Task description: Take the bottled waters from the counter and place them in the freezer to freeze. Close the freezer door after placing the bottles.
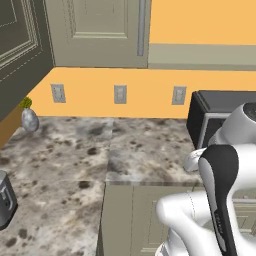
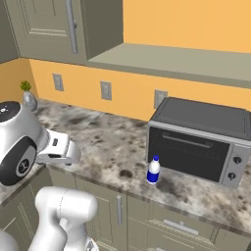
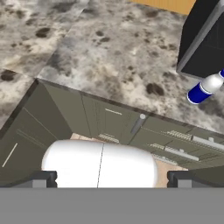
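One bottled water stands upright on the speckled counter, close in front of the toaster oven's lower left corner. It is translucent white with a blue label band and a blue cap. The hand view catches it at the right edge as the bottle. My gripper is open, its two dark fingertips set wide apart with nothing between them. It hangs over the counter's front edge, well to the left of the bottle and apart from it. The freezer and the freezer door are out of view.
A black and grey toaster oven sits at the back right of the counter. A small grey vase with a plant stands at the far left by the wall. A dark grey appliance sits at the near left edge. Wall cabinets hang above.
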